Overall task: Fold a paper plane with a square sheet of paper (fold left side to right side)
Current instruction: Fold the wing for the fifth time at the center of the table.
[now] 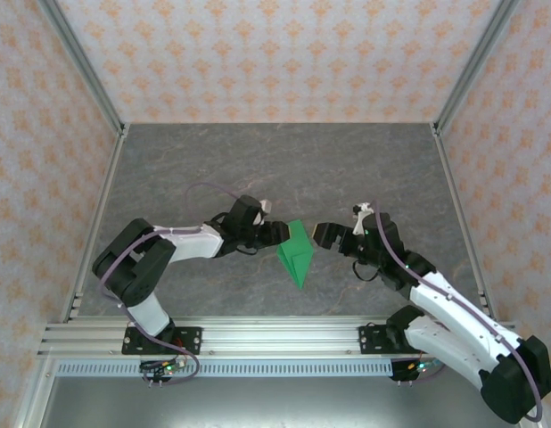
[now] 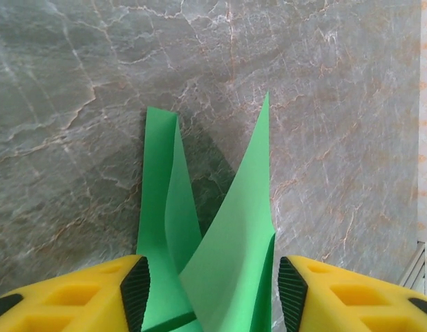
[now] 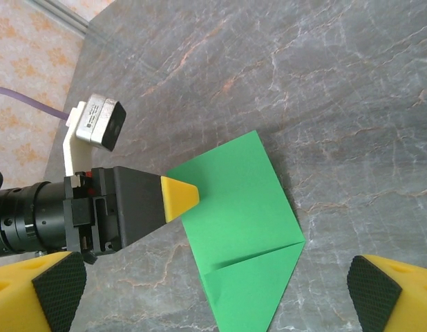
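Yellow-fingered left gripper [image 2: 213,304] straddles the folded green paper [image 2: 227,228], jaws parted and pads not pinching. The left wrist view shows two raised flaps, the right wrist view a flat kite on the table [image 3: 338,83]. Right gripper [image 1: 322,234] is spread wide and empty, just beside the paper.

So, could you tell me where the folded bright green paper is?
In the top view, the folded bright green paper sits mid-table between the left gripper and right gripper, its left edge within the left jaws.
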{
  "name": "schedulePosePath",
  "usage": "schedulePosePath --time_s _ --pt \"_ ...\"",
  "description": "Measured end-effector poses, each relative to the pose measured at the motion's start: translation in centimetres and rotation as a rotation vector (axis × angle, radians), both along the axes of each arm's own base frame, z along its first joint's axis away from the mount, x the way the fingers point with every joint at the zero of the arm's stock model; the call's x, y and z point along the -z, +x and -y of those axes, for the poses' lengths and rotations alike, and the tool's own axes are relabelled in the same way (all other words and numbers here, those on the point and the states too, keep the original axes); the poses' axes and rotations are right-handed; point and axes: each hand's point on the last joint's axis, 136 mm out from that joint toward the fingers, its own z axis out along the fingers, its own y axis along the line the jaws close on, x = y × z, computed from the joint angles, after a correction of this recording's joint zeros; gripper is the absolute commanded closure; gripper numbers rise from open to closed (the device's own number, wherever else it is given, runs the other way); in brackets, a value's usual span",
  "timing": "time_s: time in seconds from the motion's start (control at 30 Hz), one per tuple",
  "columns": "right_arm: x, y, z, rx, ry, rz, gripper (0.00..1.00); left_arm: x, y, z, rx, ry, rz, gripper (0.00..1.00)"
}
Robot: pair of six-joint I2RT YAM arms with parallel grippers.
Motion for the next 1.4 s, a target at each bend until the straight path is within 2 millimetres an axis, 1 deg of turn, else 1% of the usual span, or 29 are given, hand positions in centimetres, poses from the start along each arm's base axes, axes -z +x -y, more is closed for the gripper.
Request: schedulePosePath --time_s 0.13,0.2,0.3,0.37,0.43,0.53,0.6,0.7,0.77,0.83,0.97,1.1,1.17,1.23,1.3,1.4 --pt "0.7 -0.2 0.3 -0.006 -0.023 0.004 0.0 0.1 0.4 0.7 0.016 -0.022 0.008 0.63" --pt "0.8 -0.2 0.2 -0.014 -0.034 0.006 0.0 0.2 0.6 0.9 0.021 -0.027 0.01 0.72" --pt "1.4 -0.3 0.0 -0.038 -0.052 -0.004 0.0 0.1 0.6 1.0 0.033 -0.027 0.023 0.83" --pt "2.3 -0.3 -0.4 -0.068 -0.07 -0.034 0.0 -0.1 0.6 1.1 0.045 -0.029 0.037 0.9" --pt "3.5 -0.3 -0.9 -0.103 -0.076 -0.08 0.02 -0.6 0.6 1.1 0.055 -0.034 0.056 0.94" --pt "5.0 0.2 -1.3 -0.135 -0.043 -0.148 0.02 -1.9 0.3 0.6 0.064 -0.054 0.091 0.99" --pt "4.9 1.3 -1.0 -0.13 0.011 -0.154 0.03 -2.8 0.2 -0.2 0.056 -0.075 0.113 1.0" --pt "4.2 2.8 -1.2 -0.159 0.101 -0.133 0.08 -3.9 -0.1 -1.7 0.044 -0.108 0.143 1.0" --pt "4.1 2.8 -2.2 -0.227 0.155 -0.136 0.11 -4.3 -0.2 -2.5 0.041 -0.129 0.158 1.0" --pt "4.3 2.3 -3.3 -0.305 0.196 -0.154 0.13 -4.8 -0.6 -2.8 0.055 -0.151 0.169 1.0" --pt "4.7 1.7 -4.9 -0.43 0.263 -0.188 0.15 -6.7 -1.7 -2.5 0.113 -0.2 0.217 1.0" --pt "4.6 1.8 -5.9 -0.499 0.307 -0.18 0.18 -9.6 -2.6 -2.3 0.169 -0.244 0.297 1.0" --pt "4.6 2.1 -6.3 -0.524 0.331 -0.174 0.22 -10.9 -3.0 -2.2 0.192 -0.263 0.331 1.0" --pt "4.4 2.3 -6.8 -0.548 0.348 -0.171 0.26 -11.5 -3.2 -2.1 0.207 -0.271 0.35 1.0" --pt "4.0 2.3 -7.4 -0.58 0.363 -0.16 0.3 -11.6 -3.4 -2.1 0.219 -0.276 0.353 1.0" --pt "3.3 1.8 -8.6 -0.636 0.38 -0.146 0.37 -11.6 -3.5 -2.0 0.222 -0.279 0.351 1.0"
